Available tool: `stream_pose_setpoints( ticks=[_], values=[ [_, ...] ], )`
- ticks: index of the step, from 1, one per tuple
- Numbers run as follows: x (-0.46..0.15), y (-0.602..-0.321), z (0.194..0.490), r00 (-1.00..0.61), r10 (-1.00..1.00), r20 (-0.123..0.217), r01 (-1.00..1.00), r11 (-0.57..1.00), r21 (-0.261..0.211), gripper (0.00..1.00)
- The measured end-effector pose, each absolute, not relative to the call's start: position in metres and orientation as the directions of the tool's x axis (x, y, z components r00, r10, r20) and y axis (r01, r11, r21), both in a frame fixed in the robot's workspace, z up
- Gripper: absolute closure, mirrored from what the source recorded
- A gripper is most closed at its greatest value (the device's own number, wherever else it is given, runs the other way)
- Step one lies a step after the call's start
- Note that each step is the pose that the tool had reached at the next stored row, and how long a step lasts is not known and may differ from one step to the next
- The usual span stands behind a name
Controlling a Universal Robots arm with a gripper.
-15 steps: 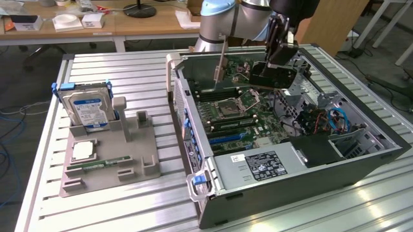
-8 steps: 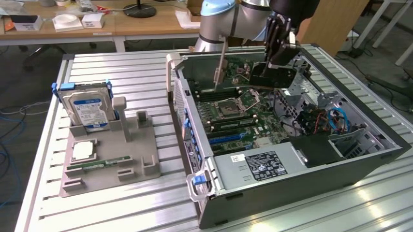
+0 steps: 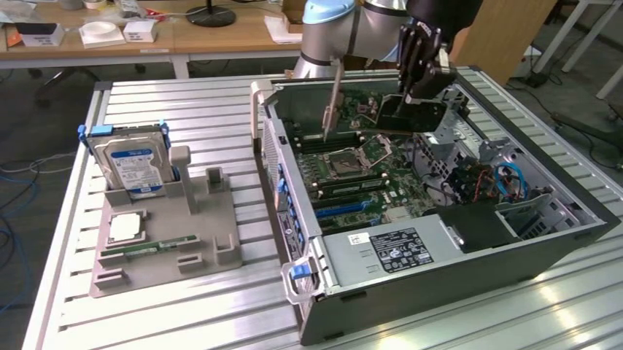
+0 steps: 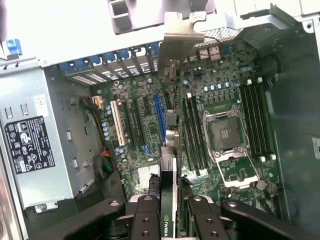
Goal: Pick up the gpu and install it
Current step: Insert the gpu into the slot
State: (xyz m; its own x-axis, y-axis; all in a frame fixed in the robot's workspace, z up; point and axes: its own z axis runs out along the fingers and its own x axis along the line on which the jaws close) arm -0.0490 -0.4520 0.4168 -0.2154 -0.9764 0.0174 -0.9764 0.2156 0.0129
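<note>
Black metal fingers (image 4: pixel 147 215) of the tool (image 4: pixel 172 212) lie closest to the wrist camera, pressed against both faces of the gpu (image 4: pixel 169 170), a thin, flat, dark circuit card seen edge-on; the tool is pinching the card across its thickness, near the end away from its silver metal bracket (image 4: pixel 177 37); the card hangs in the air over the green motherboard (image 4: pixel 220 75), roughly in line with the long blue expansion slot (image 4: pixel 160 120), and looks not yet seated.

Taking the open grey computer case (image 3: pixel 438 292) as a dial in the exterior view, the tool (image 3: pixel 425 76) and gpu (image 3: pixel 404 120) sit at twelve o'clock; the square processor socket (image 3: pixel 365 154) lies toward ten o'clock; the grey power supply box (image 3: pixel 389 251) sits at six o'clock; at nine o'clock, well apart on the ribbed metal worktop (image 3: pixel 195 306), stands a grey plastic holder (image 3: pixel 175 219) carrying a silver blue-labelled hard drive (image 3: pixel 136 164).

By my judgement the card is light and stiff, so it should not sag; it is fragile, though, with bare components and a contact edge that wants no knocks; its smooth faces may let it pivot in a narrow pinch, the bracket acting as a lever; the plain edge opposite the contacts seems the safest hold.
</note>
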Motion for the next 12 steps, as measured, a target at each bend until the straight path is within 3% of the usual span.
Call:
stream_pose_setpoints(
  ticks=[12],
  values=[
    [-0.0495,-0.4531,0.4168,-0.109,-0.994,0.017,-0.994,0.109,0.013,0.74]
  ],
)
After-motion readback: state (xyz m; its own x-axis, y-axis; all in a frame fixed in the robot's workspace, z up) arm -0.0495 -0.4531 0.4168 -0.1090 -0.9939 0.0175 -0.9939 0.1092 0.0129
